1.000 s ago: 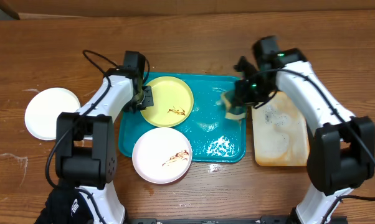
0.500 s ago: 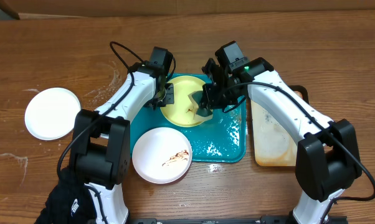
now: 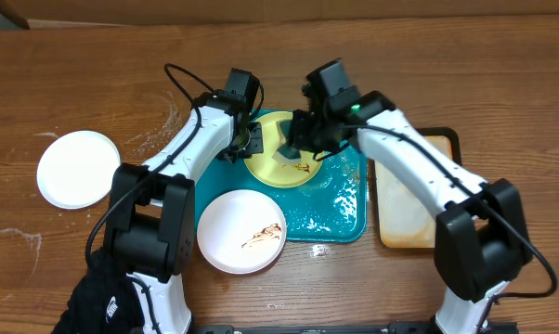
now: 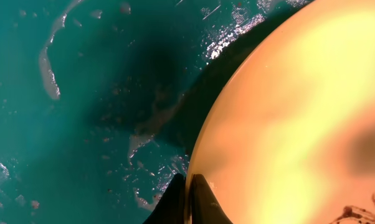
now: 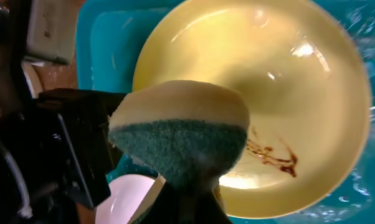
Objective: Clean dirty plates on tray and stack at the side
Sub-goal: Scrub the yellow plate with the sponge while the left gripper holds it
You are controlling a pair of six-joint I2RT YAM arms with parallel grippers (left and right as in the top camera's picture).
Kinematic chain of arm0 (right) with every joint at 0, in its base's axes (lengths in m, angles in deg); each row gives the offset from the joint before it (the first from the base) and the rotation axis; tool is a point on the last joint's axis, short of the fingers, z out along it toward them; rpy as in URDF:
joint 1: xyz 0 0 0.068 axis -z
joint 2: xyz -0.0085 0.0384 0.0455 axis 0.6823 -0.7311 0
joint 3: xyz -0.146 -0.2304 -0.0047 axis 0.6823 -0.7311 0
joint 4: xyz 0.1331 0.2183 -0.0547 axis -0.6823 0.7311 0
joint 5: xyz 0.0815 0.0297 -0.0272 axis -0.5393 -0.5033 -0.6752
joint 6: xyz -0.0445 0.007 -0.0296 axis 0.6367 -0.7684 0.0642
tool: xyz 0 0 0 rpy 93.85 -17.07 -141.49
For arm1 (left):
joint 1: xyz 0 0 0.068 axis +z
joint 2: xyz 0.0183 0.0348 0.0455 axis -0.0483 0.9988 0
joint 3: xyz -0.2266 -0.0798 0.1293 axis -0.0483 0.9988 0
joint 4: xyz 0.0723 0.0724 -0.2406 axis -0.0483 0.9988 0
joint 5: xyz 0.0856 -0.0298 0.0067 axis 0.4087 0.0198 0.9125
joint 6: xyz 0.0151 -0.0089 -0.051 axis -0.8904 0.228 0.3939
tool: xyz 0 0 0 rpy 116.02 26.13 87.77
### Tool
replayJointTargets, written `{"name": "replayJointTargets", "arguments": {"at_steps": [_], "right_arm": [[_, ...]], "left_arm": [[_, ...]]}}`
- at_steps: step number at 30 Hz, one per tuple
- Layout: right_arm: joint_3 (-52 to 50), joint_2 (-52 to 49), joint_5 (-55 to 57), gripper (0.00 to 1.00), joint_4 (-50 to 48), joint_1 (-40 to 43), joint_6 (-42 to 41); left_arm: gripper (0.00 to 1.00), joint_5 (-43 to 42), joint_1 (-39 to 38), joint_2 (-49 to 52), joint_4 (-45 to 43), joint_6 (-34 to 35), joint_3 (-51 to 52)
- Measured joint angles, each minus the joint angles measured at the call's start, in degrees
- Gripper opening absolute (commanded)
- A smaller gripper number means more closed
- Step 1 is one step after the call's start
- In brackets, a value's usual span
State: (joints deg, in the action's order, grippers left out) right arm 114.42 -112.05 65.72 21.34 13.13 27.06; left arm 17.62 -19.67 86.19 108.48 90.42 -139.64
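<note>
Overhead I read straight down, far out, whole counter (image 3: pixel 502 74) in frame. Left wrist is jammed close at the yellow plate (image 4: pixel 281 106) rim, over the tray (image 4: pixel 81 124). Right wrist looks down on the same plate, near. All three share that plate.

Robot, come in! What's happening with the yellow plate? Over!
Left gripper shut on yellow plate rim. Right gripper shut on sponge over it. Brown smear unwiped. Path clear.

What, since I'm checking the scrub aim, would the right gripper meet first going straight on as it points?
Probably the yellow plate: the right gripper holds a sponge aimed at the plate's inside, beside the brown smear. The gap is unclear.
</note>
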Motion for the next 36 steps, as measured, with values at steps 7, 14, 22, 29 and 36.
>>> {"name": "replayJointTargets", "arguments": {"at_steps": [7, 14, 22, 29, 36], "right_arm": [[0.1, -7.5, 2.2, 0.04, -0.6, -4.2, -4.4], [0.1, -9.5, 6.5, 0.04, -2.1, -4.2, -7.1], [-1.8, -9.5, 12.1, 0.04, -5.3, -4.2, -9.8], [-5.0, -8.1, 14.9, 0.04, -3.3, -4.1, -10.2], [-5.0, -7.1, 20.6, 0.04, 3.4, -2.3, -9.7]], "left_arm": [[0.04, -0.2, 0.0, 0.0, 0.4, 0.1, 0.0], [0.04, -1.4, 0.0, 0.0, 1.2, 0.2, 0.0], [0.04, -3.0, -0.4, 0.0, 1.7, 0.2, 0.0], [0.04, -3.7, -1.0, 1.0, 1.9, 0.2, 0.0], [0.04, -3.7, -1.1, 1.0, 2.0, 0.2, 0.0]]}}
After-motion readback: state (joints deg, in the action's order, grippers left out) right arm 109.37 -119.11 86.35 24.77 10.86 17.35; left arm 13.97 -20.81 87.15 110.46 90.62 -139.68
